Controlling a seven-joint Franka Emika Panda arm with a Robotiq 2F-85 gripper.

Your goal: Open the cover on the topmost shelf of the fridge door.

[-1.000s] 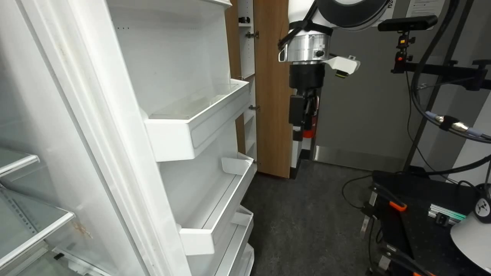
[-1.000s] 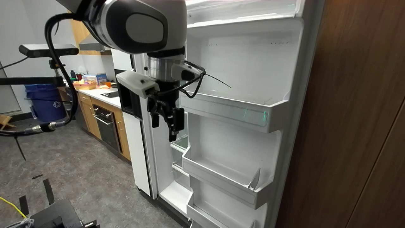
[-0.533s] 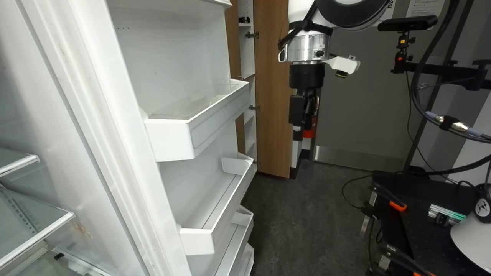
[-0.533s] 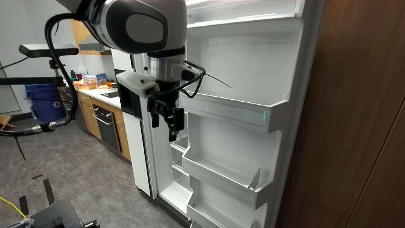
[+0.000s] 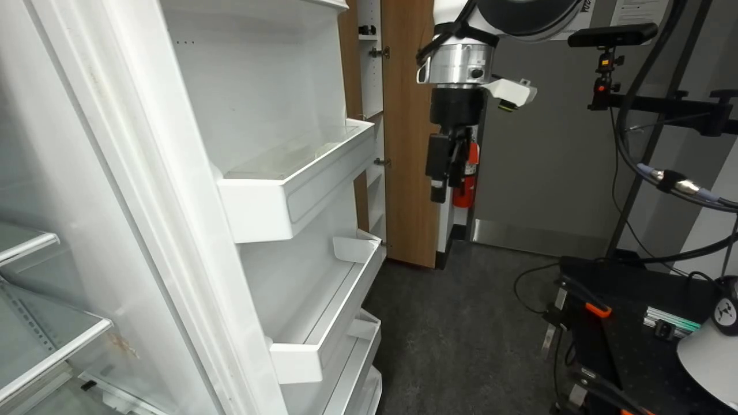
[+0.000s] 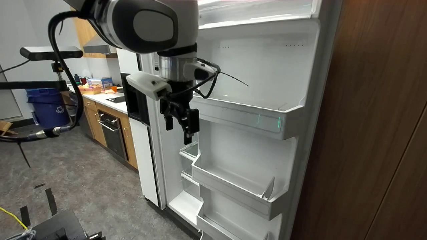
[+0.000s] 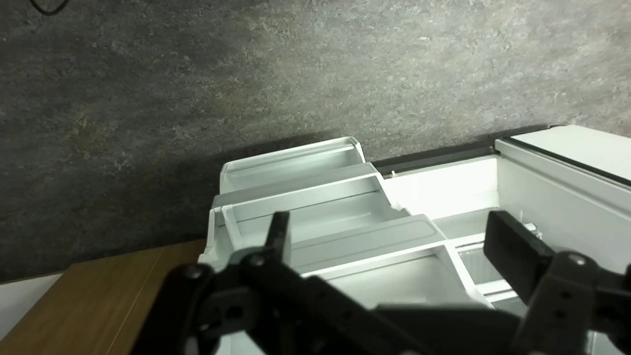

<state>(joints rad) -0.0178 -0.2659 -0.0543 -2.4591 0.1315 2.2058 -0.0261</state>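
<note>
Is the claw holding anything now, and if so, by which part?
Nothing is held: the claw is open, its fingers apart and nothing gripped between them. In an exterior view it hangs apart from the fridge door.

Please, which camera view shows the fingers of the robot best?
The wrist view: both fingers appear close up, with a wide gap between them. Both exterior views show them smaller, pointing downward; in an exterior view the fingers nearly line up.

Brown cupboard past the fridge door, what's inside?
In an exterior view, white shelves and, above one, a dark thing too small to name; the wooden door and fridge door hide much of the inside.
</note>
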